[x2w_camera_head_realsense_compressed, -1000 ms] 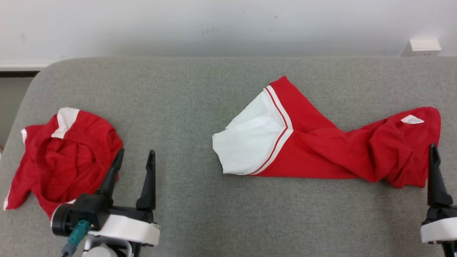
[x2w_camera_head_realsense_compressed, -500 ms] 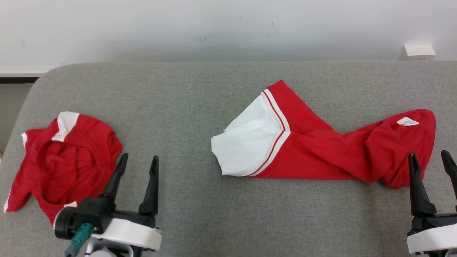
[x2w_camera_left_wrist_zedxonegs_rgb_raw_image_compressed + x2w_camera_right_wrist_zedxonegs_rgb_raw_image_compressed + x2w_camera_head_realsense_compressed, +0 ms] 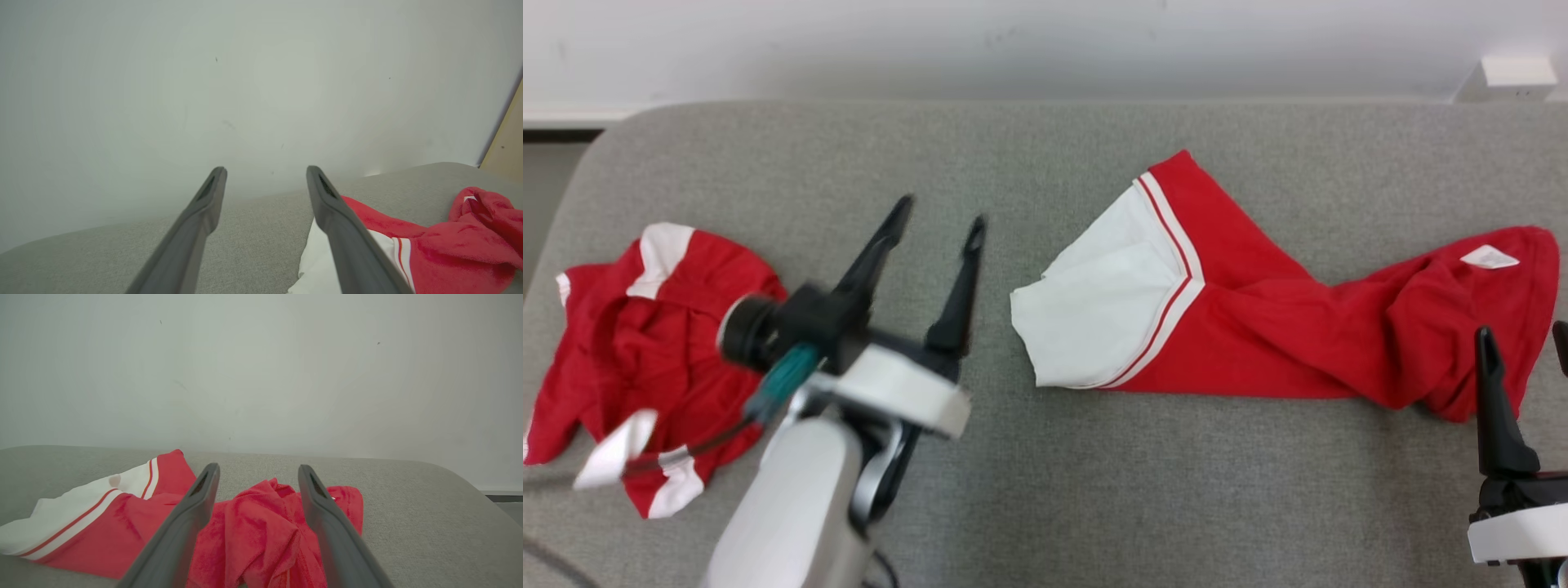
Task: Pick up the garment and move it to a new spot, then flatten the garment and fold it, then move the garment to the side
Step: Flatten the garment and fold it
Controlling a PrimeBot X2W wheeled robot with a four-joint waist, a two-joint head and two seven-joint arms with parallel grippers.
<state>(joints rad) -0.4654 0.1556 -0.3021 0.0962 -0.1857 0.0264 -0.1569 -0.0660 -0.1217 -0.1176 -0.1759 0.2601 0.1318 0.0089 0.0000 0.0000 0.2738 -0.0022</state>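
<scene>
A red garment (image 3: 1258, 327) with a white, red-striped end lies stretched out across the middle and right of the grey padded surface (image 3: 1045, 490). Its bunched red end with a small white label is at the far right. My left gripper (image 3: 939, 212) is open and raised, just left of the white end, with nothing between its fingers. In the left wrist view the left gripper (image 3: 265, 169) points at the wall, with the garment (image 3: 449, 253) at the lower right. My right gripper (image 3: 1523, 331) stands open at the garment's bunched end. In the right wrist view, the right gripper (image 3: 258, 466) frames the crumpled red cloth (image 3: 261, 522).
A second red-and-white garment (image 3: 645, 351) lies crumpled at the left, partly behind my left arm. A pale wall runs along the far edge, with a small white box (image 3: 1507, 73) at the back right. The surface's rounded corner is at the back left.
My left arm has lifted and swung forward and right, from beside the crumpled garment toward the white end of the stretched one. The head view has shifted slightly. The right gripper has hardly moved.
</scene>
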